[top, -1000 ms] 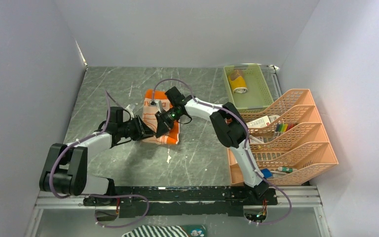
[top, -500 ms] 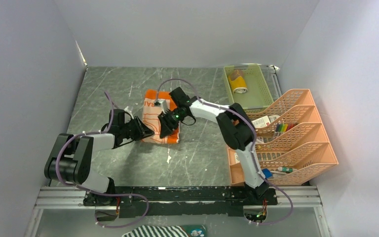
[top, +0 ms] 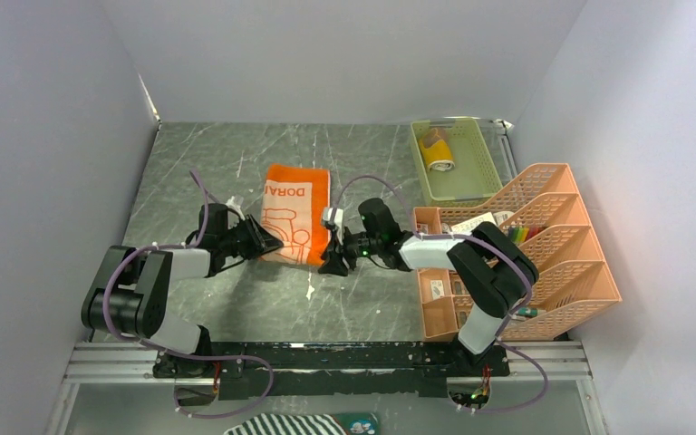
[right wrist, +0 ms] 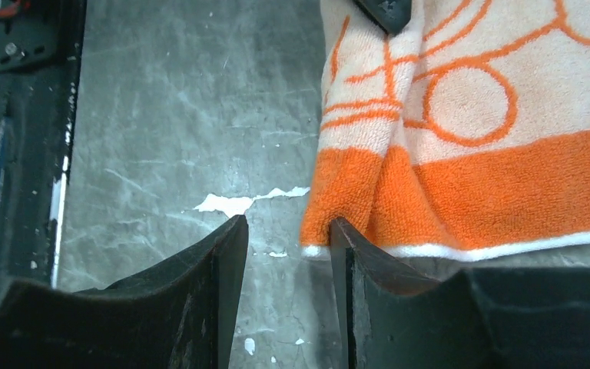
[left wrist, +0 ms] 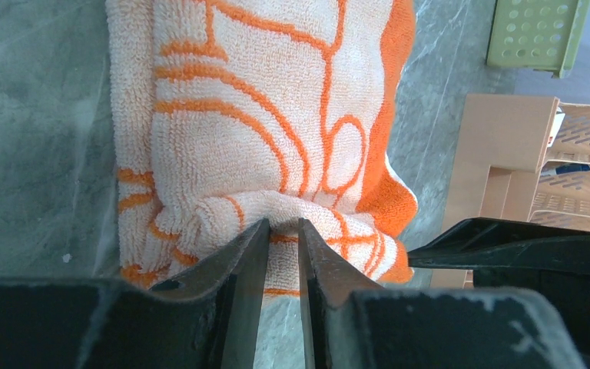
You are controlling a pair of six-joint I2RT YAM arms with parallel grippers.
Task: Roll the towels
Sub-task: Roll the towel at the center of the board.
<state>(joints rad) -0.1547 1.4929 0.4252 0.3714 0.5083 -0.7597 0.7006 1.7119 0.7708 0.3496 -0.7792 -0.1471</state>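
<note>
The orange towel with its cream centre and orange cat outline lies flat at mid-table, lettering at its far end. My left gripper sits at the towel's near-left edge. In the left wrist view its jaws are slightly open over a bunched fold of the towel. My right gripper is open at the towel's near-right corner. Bare table shows between its fingers, and the right fingertip touches the orange corner. The mustard-yellow towel lies rolled in the green tray.
A green tray stands at the back right. An orange tiered rack with papers and pens fills the right side, close behind the right arm. A striped cloth lies below the arm bases. Grey walls enclose the table.
My right gripper let go of the orange towel, opened and drew back to the near right. The towel now lies spread out. The left gripper stayed slightly open at its near-left edge.
</note>
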